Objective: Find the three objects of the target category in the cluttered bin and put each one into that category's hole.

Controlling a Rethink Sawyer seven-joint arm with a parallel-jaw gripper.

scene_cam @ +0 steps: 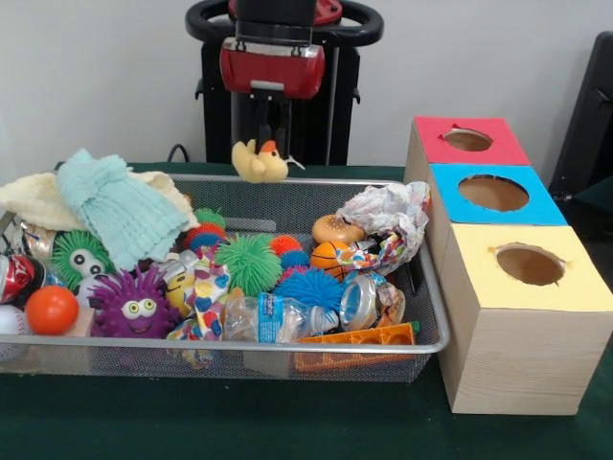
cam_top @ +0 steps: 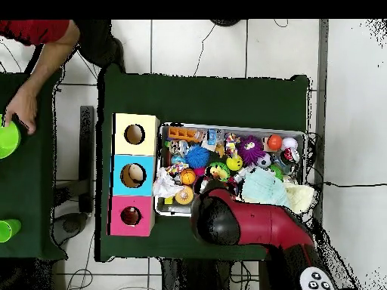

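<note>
The gripper (scene_cam: 265, 144) hangs above the middle of the wire mesh bin (scene_cam: 316, 350), fingers pinched on a small yellow plush duck (scene_cam: 259, 163) with an orange beak. The duck is lifted clear of the clutter, high above the bin. In the overhead view the red arm (cam_top: 249, 223) covers most of the gripper, but the duck shows just beyond it.

Inside the bin: a pale green knit cloth (scene_cam: 120, 206) lies on a cream cloth (scene_cam: 29, 196) at the bin's left far corner. A purple spiky ball with eyes (scene_cam: 134, 305) sits near the front rim, an orange ball (scene_cam: 51, 309) just beside it. A green spiky ball (scene_cam: 249, 264) and a blue spiky ball (scene_cam: 308, 287) lie mid-bin. A clear plastic bottle (scene_cam: 278, 318) lies on its side at the front rim, an orange tray-like piece (scene_cam: 369, 335) next to it, possibly a mould. Crumpled paper (scene_cam: 393, 216) sits at the bin's right far corner.

Right of the bin stands a wooden box with three holes: red top (scene_cam: 469, 141) farthest, blue top (scene_cam: 493, 194) in the middle, yellow top (scene_cam: 532, 266) nearest. All three holes look empty.

A person's hand (cam_top: 21, 106) rests on a separate table, well apart from the bin, by a green cup (cam_top: 7, 140).
</note>
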